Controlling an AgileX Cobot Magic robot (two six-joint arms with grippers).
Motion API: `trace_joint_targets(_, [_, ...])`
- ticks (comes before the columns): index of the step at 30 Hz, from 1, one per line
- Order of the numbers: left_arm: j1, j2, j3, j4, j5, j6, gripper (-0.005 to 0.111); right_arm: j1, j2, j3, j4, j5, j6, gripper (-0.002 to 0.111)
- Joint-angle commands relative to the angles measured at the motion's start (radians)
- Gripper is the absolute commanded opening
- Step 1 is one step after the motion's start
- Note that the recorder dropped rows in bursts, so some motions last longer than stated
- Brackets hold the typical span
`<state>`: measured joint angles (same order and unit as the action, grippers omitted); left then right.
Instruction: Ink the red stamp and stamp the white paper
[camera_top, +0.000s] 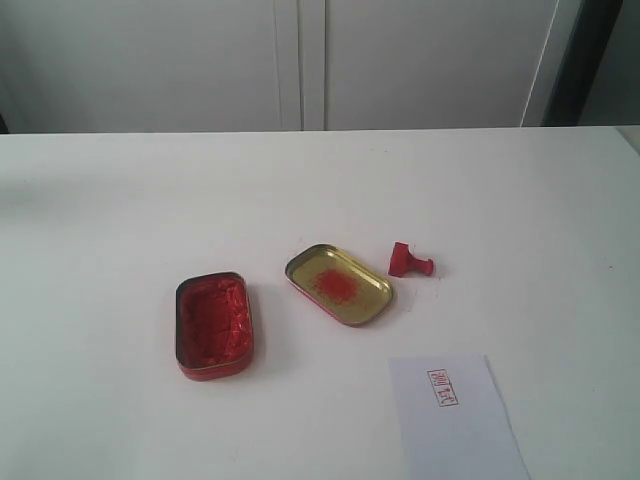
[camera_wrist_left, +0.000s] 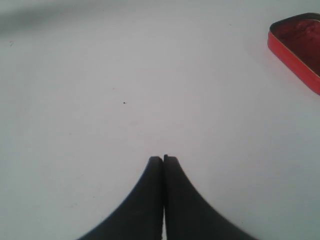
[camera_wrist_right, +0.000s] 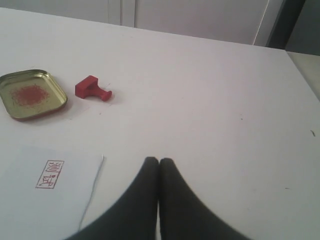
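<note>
Beside gold lid (camera_top: 366, 306), red stamp (camera_top: 409, 262) is lying tipped; white paper (camera_top: 455, 425) is carrying a red mark (camera_top: 443, 387), task looking done; left gripper (camera_wrist_left: 163, 159) and right gripper (camera_wrist_right: 159, 161) are sitting closed, empty.

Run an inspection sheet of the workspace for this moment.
Surface: white table, faint specks.
Job's things: red stamp lying on its side beside the gold lid, not touching it; white paper at the near edge, bearing a red square mark.
Clutter: open red ink tin; gold lid with a red smear, apart from the tin.
Grippers: left gripper shut, empty, over bare table; right gripper shut, empty, by the paper's corner.
Cables: nothing seen.
Surroundings: white cabinet doors behind the table.
</note>
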<state>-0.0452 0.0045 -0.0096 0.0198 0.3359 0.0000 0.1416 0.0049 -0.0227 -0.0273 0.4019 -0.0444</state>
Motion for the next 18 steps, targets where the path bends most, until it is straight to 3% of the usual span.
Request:
trace_joint_targets(1, [0.002, -0.005, 0.010, 0.004, 0.017, 0.000, 0.000, -0.005, -0.005, 0.023, -0.007, -0.045, -0.005, 0.000])
trace_joint_targets(18, [0.002, -0.005, 0.010, 0.004, 0.017, 0.000, 0.000, -0.005, -0.005, 0.023, -0.007, -0.054, -0.005, 0.000])
